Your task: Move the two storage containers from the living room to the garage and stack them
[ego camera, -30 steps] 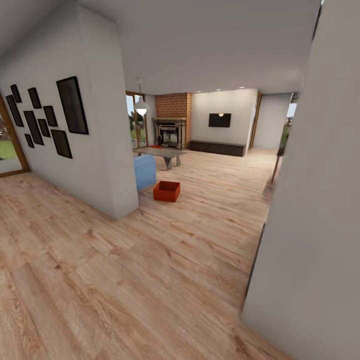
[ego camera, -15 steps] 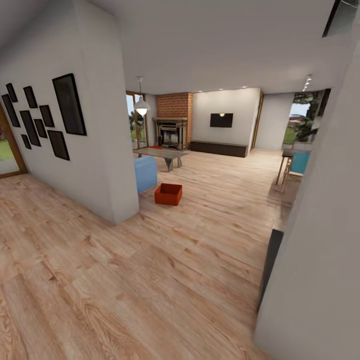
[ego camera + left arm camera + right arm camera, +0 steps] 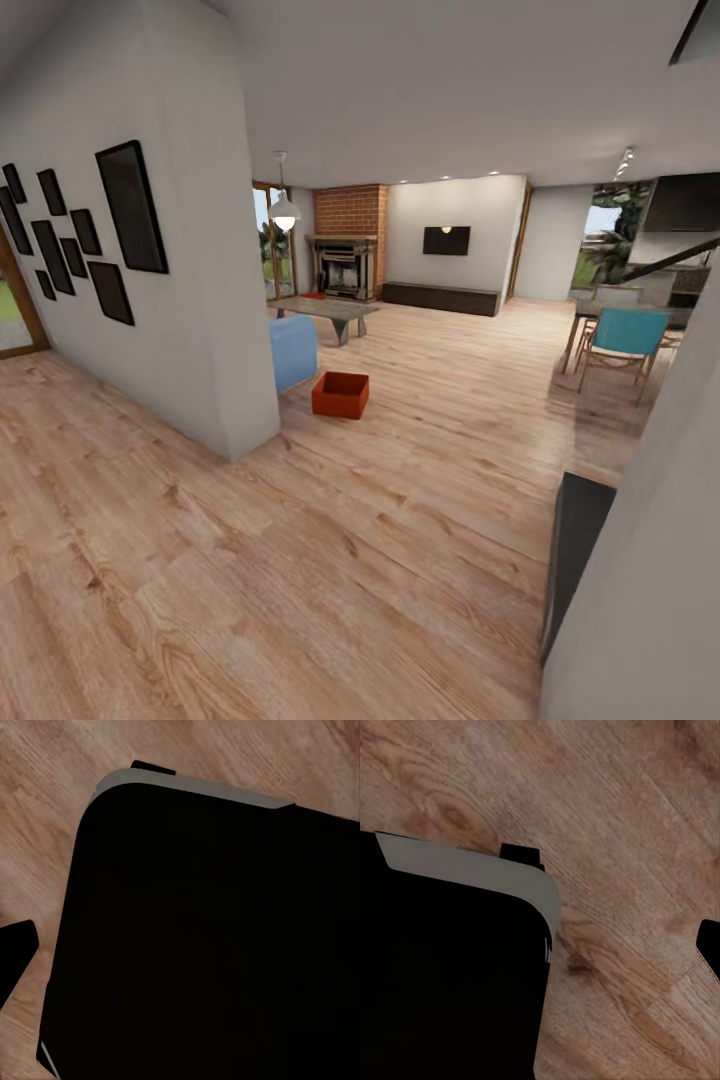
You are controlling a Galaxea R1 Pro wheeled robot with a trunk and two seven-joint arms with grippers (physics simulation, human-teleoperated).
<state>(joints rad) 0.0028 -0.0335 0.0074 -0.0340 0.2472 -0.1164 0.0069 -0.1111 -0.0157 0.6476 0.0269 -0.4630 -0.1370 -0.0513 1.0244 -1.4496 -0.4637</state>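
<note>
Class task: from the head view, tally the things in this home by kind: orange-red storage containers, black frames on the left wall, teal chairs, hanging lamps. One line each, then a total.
Storage containers: 2
Black frames: 9
Teal chairs: 1
Hanging lamps: 1
Total: 13

Black rounded base (image 3: 202, 945) with pale grey edging.

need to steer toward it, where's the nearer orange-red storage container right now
In the head view the nearer storage container sits on the wood-plank floor left of centre, just right of the blue sofa and in front of the coffee table.
</note>
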